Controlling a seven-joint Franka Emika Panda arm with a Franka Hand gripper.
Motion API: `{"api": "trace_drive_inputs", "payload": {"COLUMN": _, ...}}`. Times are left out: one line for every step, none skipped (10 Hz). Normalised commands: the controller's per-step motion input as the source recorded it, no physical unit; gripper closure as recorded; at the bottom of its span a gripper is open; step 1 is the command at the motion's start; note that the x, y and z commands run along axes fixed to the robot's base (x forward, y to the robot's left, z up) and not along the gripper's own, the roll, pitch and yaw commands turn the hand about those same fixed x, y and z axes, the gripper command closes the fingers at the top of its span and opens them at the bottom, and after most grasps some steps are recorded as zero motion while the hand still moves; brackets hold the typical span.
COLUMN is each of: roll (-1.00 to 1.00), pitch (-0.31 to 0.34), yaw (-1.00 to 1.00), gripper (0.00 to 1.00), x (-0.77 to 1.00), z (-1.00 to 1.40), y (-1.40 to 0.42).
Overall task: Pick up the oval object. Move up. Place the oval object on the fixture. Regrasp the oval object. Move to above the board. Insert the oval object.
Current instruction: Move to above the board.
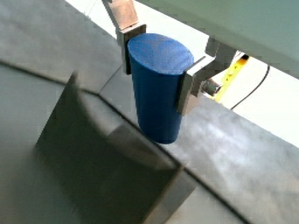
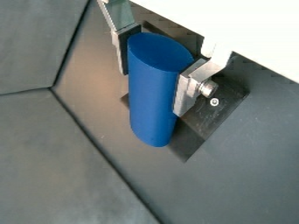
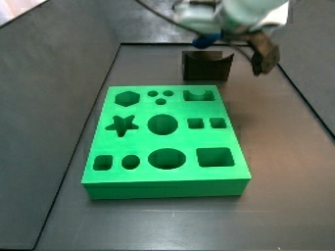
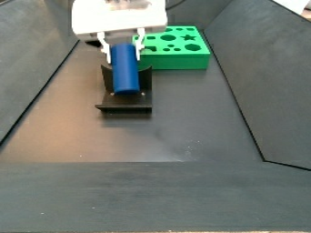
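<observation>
Wrist views showed the gripper [image 1: 158,63] clamped on the oval object [image 1: 158,86] above the fixture [image 4: 125,98]; lifting away seemed underway; next, moving to above the board.

We see the oval object [image 1: 158,83] as matte, smooth blue plastic, pinched by the gripper [image 1: 163,61] above the fixture [image 4: 124,98], its fingers [image 2: 191,86] brushed silver metal. The board [image 3: 165,137] looks like smooth, bright green plastic, and the fixture is a dull dark material.

End effector [image 4: 123,43] gripping the oval object [image 4: 125,71]
Peg upright between the fingers, over the fixture [image 4: 125,98]; the board [image 4: 176,47] lies just beyond.
</observation>
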Motion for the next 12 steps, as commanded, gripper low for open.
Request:
{"api": "trace_drive_inputs", "payload": {"roll": -0.05, "pitch": 0.096, "yaw": 0.17, "gripper": 1.00, "x": 0.01, "z": 1.00, "y": 0.03}}
{"api": "trace_drive_inputs", "payload": {"roll": -0.04, "pitch": 0.068, "yaw": 0.17, "gripper": 1.00, "x": 0.01, "z": 1.00, "y": 0.03}}
{"api": "trace_drive_inputs", "payload": {"roll": -0.04, "pitch": 0.043, "yaw": 0.15, "gripper": 1.00, "x": 0.01, "z": 1.00, "y": 0.03}}
{"api": "trace_drive_inputs", "payload": {"roll": -0.03, "pitch": 0.024, "yaw": 0.13, "gripper": 1.00, "x": 0.01, "z": 1.00, "y": 0.03}}
{"api": "trace_drive_inputs", "payload": {"roll": -0.03, "pitch": 0.009, "yaw": 0.11, "gripper": 1.00, "x": 0.01, "z": 1.00, "y": 0.02}}
{"api": "trace_drive_inputs", "payload": {"roll": -0.03, "pitch": 0.006, "yaw": 0.08, "gripper": 1.00, "x": 0.01, "z": 1.00, "y": 0.02}}
{"api": "trace_drive_inputs", "payload": {"roll": -0.03, "pitch": 0.004, "yaw": 0.06, "gripper": 1.00, "x": 0.01, "z": 1.00, "y": 0.02}}
{"api": "trace_drive_inputs", "payload": {"roll": -0.03, "pitch": 0.013, "yaw": 0.05, "gripper": 1.00, "x": 0.01, "z": 1.00, "y": 0.01}}
{"api": "trace_drive_inputs", "payload": {"roll": -0.04, "pitch": 0.023, "yaw": 0.03, "gripper": 1.00, "x": 0.01, "z": 1.00, "y": 0.01}}
{"api": "trace_drive_inputs", "payload": {"roll": -0.04, "pitch": 0.040, "yaw": 0.02, "gripper": 1.00, "x": 0.01, "z": 1.00, "y": 0.01}}
{"api": "trace_drive_inputs", "payload": {"roll": -0.05, "pitch": 0.058, "yaw": 0.01, "gripper": 1.00, "x": 0.01, "z": 1.00, "y": 0.00}}
{"api": "trace_drive_inputs", "payload": {"roll": -0.05, "pitch": 0.078, "yaw": 0.02, "gripper": 1.00, "x": 0.01, "z": 1.00, "y": 0.00}}
